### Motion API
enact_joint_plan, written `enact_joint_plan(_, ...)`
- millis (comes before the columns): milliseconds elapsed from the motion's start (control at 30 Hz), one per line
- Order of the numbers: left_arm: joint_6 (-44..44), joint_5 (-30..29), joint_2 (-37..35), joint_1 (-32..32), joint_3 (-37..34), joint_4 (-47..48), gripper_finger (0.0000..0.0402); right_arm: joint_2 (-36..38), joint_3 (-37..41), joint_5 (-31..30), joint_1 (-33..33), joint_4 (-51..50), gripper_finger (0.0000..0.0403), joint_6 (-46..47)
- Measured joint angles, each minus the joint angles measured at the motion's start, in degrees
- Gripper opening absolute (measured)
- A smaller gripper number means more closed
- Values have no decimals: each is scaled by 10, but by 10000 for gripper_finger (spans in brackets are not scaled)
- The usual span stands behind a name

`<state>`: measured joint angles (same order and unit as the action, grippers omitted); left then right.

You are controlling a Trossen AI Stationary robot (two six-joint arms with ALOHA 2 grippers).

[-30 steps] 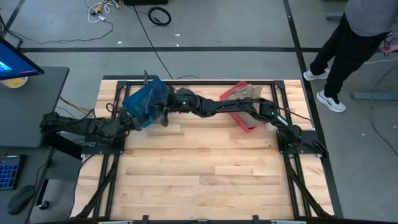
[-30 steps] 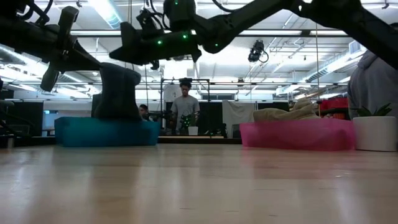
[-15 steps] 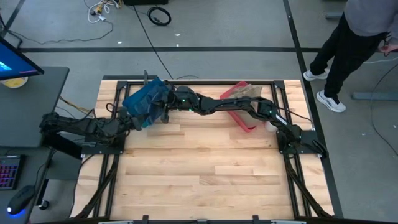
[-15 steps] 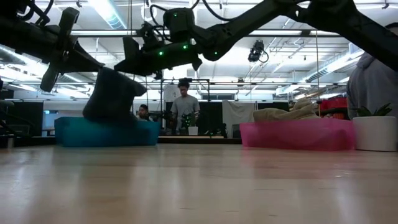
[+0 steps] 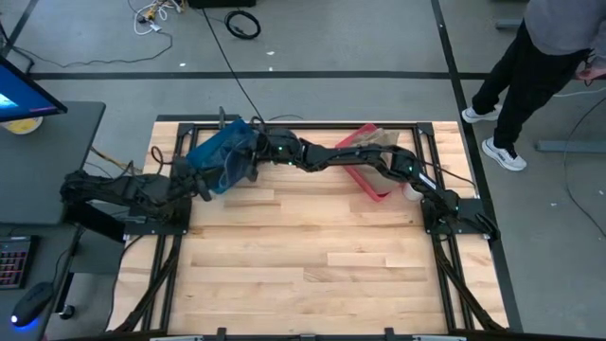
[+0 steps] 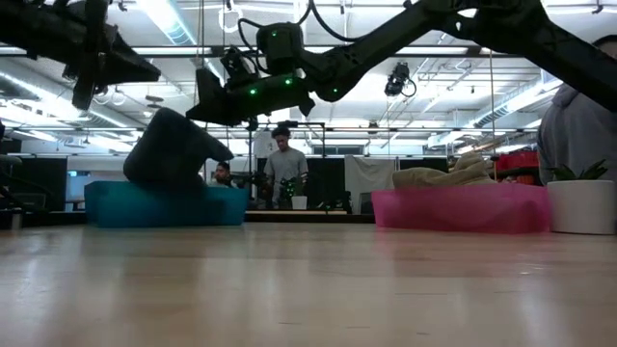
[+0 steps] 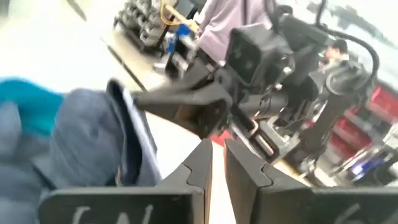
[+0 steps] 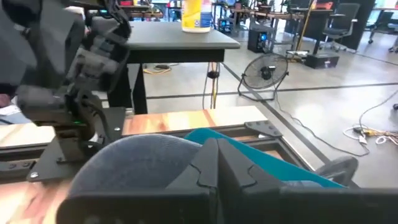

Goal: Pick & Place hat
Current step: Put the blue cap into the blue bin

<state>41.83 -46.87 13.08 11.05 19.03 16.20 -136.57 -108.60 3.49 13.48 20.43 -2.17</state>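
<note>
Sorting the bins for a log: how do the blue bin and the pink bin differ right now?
The blue bin sits at the table's far left with a grey hat tipped over it; the pink bin sits far right holding beige fabric. The right gripper reaches over the blue bin; no gripper is at the pink one. Both rest on the table.

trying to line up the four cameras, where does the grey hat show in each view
High view: the grey hat is hard to tell apart, at the blue bin's edge under the right gripper.
Low view: a dark mound leaning over the bin, far left.
Left wrist view: fills the left.
Right wrist view: a grey dome low in the centre, held by the right gripper.
Shared landmark: the blue bin.
</note>
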Motion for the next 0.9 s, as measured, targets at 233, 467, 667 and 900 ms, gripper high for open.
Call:
enact_joint_plan(233,-223,37,35,0,5,4,44,0,0,2,-2,9,0,-7)
enact_joint_plan(467,-323,28,142,0,5,4,41,0,0,2,-1,9,0,-7)
enact_joint_plan(667,-327,-55,217,0,8,-2,13,0,1,2,-1,10,0,-7)
enact_joint_plan(900,-323,-138,249,-18,40,-1,6,0,1,4,-2,9,0,-7)
